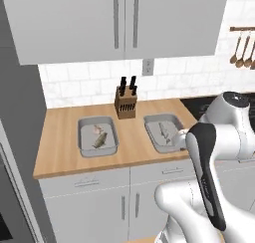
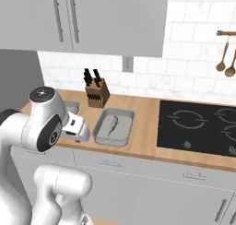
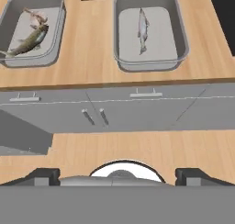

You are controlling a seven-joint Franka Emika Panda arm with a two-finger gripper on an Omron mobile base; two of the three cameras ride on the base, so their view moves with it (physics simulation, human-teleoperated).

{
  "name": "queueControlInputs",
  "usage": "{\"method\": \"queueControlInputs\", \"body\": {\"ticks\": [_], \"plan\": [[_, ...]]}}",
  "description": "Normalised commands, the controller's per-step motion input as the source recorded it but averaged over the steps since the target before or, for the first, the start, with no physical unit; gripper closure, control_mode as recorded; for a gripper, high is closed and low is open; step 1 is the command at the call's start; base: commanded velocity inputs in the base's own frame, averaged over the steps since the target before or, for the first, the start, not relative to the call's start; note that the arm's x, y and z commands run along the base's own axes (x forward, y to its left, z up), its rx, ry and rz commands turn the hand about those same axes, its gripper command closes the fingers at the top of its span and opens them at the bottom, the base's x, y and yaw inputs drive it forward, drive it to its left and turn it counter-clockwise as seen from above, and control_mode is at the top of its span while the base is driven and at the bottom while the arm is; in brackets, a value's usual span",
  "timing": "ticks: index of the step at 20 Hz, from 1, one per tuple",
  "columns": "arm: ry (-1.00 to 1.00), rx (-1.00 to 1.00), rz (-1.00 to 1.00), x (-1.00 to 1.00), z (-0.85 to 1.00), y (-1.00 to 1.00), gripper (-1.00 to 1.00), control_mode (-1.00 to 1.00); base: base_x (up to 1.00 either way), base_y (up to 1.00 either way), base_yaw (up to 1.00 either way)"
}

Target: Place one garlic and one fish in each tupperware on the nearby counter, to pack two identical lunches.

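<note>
In the hand view we see our gripper (image 3: 117, 176) with its two dark fingertips (image 3: 43, 175) set as wide apart as they go, nothing between them and nothing touched. It hangs out in front of the cabinet drawers (image 3: 137, 106), clear of the counter (image 3: 92, 58), looking down on both containers from the front edge.

At about 11 o'clock in the hand view sits the left tupperware (image 3: 58, 30). Inside it lies a fish (image 3: 27, 44), slanted from 8 o'clock to 2 o'clock, and at its upper end a garlic (image 3: 37, 16) touches it or sits just beside it; we cannot tell which. In the left base view the same tray (image 1: 82, 137) shows the fish (image 1: 100, 140) with the pale bulb (image 1: 97, 129) just beyond it.

At about 1 o'clock in the hand view is the right tupperware (image 3: 181, 39). It holds one fish (image 3: 143, 29) lying lengthwise near the middle, head toward 12 o'clock, on the bare grey floor of the tray. The right base view shows this tray (image 2: 126, 127) with the fish (image 2: 113, 124) in it.

A knife block (image 1: 125, 103) stands at 12 o'clock between the two trays, near the wall. The black cooktop (image 2: 198, 125) lies at 3 o'clock from the right tray.
</note>
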Motion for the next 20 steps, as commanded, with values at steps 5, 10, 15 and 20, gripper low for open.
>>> {"method": "queueControlInputs", "body": {"ticks": [5, 10, 15, 20], "plan": [[0.00, 0.00, 0.00, 0.00, 0.00, 0.00, -1.00, 1.00, -0.50, 0.54, 0.30], [0.00, 0.00, 0.00, 0.00, 0.00, 0.00, -1.00, 1.00, -0.32, 0.91, 0.80], [0.00, 0.00, 0.00, 0.00, 0.00, 0.00, -1.00, 1.00, -0.85, 0.88, 0.66], [0.00, 0.00, 0.00, 0.00, 0.00, 0.00, -1.00, 1.00, -0.73, 0.90, 0.53]]}}
